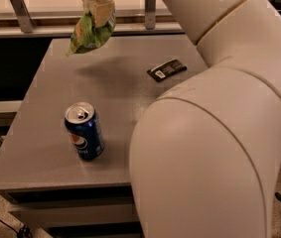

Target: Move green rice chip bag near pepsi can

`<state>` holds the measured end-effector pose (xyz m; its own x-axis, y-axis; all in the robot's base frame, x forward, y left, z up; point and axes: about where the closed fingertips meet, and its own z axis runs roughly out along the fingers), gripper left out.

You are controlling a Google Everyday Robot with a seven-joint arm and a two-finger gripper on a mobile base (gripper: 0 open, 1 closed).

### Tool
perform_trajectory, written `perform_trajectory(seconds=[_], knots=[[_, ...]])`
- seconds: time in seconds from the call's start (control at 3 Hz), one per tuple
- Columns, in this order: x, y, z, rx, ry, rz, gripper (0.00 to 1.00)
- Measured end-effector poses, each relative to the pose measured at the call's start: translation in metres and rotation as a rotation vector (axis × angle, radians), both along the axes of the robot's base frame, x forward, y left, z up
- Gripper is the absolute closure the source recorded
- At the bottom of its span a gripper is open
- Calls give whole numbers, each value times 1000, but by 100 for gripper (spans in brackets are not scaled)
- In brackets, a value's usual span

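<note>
My gripper (100, 13) is at the top of the camera view, above the far part of the table, and is shut on the green rice chip bag (88, 34). The crinkly light-green bag hangs from the fingers in the air, its shadow on the table below. The pepsi can (84, 131), blue with a silver top, stands upright near the front left of the grey table (40, 148), well in front of and below the bag.
A small flat black packet (167, 69) lies on the table to the right of the bag. My large white arm (214, 148) fills the right side of the view. A rail with metal posts (21, 4) runs behind the table.
</note>
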<state>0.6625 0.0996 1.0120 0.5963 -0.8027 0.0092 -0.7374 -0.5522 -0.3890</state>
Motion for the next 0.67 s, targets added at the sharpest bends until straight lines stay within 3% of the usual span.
perform_trajectory(seconds=[0.67], knots=[[-1, 0, 3, -2, -10, 1, 100]])
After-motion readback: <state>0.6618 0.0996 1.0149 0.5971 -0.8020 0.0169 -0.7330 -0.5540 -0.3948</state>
